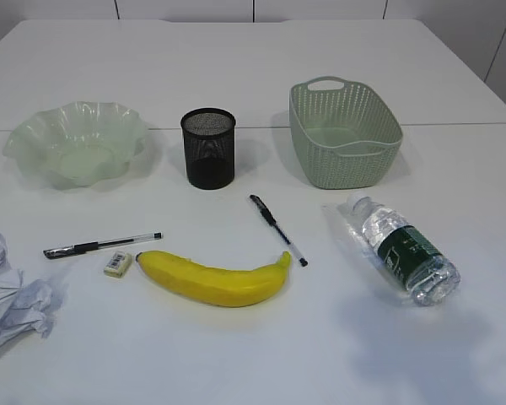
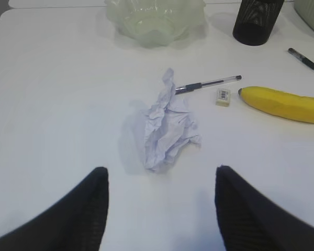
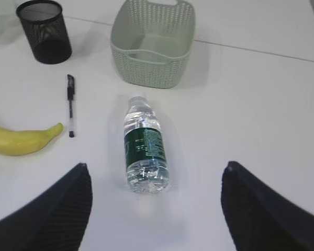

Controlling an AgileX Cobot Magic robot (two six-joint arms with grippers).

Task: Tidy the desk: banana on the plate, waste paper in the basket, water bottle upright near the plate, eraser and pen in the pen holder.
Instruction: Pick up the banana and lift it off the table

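Observation:
On the white desk [image 1: 253, 76] the yellow banana [image 1: 212, 278] lies at the front middle, with the small eraser [image 1: 118, 263] and a pen [image 1: 101, 245] to its left. A second pen [image 1: 278, 229] lies right of the banana. The pale green plate [image 1: 74, 142] is back left, the black mesh pen holder [image 1: 208, 148] at the middle, the sage-green basket [image 1: 344, 131] back right. The water bottle [image 1: 401, 249] lies on its side. The waste paper [image 1: 7, 295] is at the left edge. My left gripper [image 2: 161, 180] is open just short of the waste paper [image 2: 166, 128]. My right gripper [image 3: 156, 180] is open just short of the bottle [image 3: 144, 147].
A seam between two tabletops [image 1: 455, 124] runs across behind the basket. Neither arm shows in the exterior view. In the left wrist view the plate [image 2: 154, 18], eraser [image 2: 223, 96] and banana [image 2: 285, 103] lie beyond the paper.

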